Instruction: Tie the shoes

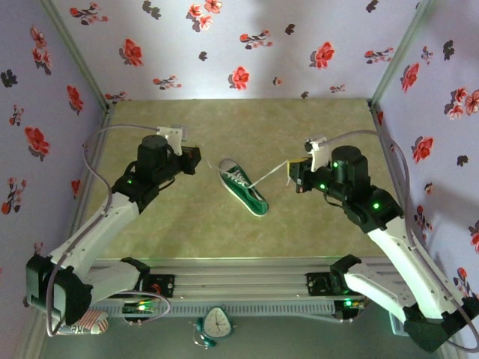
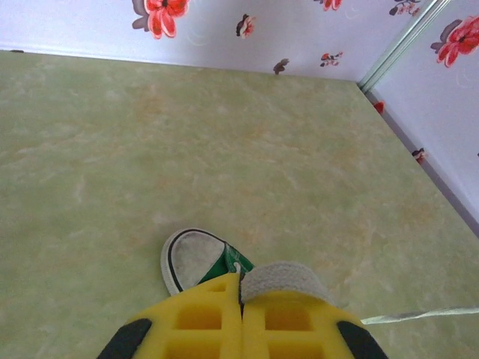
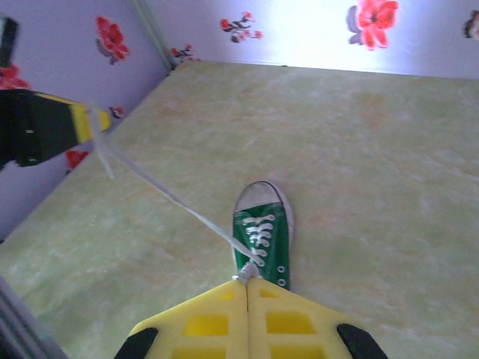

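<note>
The dark green sneaker (image 1: 243, 187) with a white toe cap lies at the middle of the mat, toe toward the back left. My left gripper (image 1: 197, 159) is just left of the toe, shut on a white lace (image 2: 283, 278) that drapes over its yellow fingertip. My right gripper (image 1: 292, 172) is to the right of the shoe, shut on the other lace end (image 3: 258, 262) well above the shoe's (image 3: 262, 233) eyelets. A taut lace strand (image 3: 165, 191) runs from the shoe to the left gripper (image 3: 93, 123). The toe cap (image 2: 193, 258) peeks out beyond my left gripper (image 2: 241, 278).
Floral walls (image 1: 239, 45) close off the green mat (image 1: 187, 224) at the back and both sides, with metal corner posts (image 1: 82, 60). A metal rail (image 1: 239, 280) with both arm bases runs along the near edge. A small clock-like object (image 1: 217, 323) sits below it.
</note>
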### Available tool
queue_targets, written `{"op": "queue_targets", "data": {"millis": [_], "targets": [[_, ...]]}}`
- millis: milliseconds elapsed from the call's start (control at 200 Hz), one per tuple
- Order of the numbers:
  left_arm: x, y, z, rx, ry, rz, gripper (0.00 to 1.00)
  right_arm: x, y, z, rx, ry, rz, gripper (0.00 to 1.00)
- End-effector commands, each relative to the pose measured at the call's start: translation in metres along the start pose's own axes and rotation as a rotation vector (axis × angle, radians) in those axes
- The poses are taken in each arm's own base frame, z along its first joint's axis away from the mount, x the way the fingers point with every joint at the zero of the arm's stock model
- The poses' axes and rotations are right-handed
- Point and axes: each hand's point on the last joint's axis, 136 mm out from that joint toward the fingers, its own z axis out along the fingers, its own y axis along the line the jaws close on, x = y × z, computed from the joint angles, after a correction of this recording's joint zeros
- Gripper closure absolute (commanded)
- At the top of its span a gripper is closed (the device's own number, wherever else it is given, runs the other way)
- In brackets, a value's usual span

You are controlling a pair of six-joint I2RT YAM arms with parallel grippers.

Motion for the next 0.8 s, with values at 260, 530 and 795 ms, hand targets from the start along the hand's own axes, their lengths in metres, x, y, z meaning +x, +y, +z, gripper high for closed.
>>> {"op": "queue_targets", "data": {"millis": [260,530,795], "targets": [[-0.049,-0.036,0.009,0.095,-0.087,0.008,1.0,-0.037,0.068,0.022,-0.322,-0.023,-0.031,1.0],[-0.057,-0.062,0.022,0.145,-0.082,0.03,1.0,-0.07,0.075,0.028,-0.298,-0.158,0.01,1.0],[-0.049,-0.071,0.028,0.167,-0.065,0.04,1.0,-0.053,0.04,0.039,-0.102,-0.082,0.056,1.0]]}}
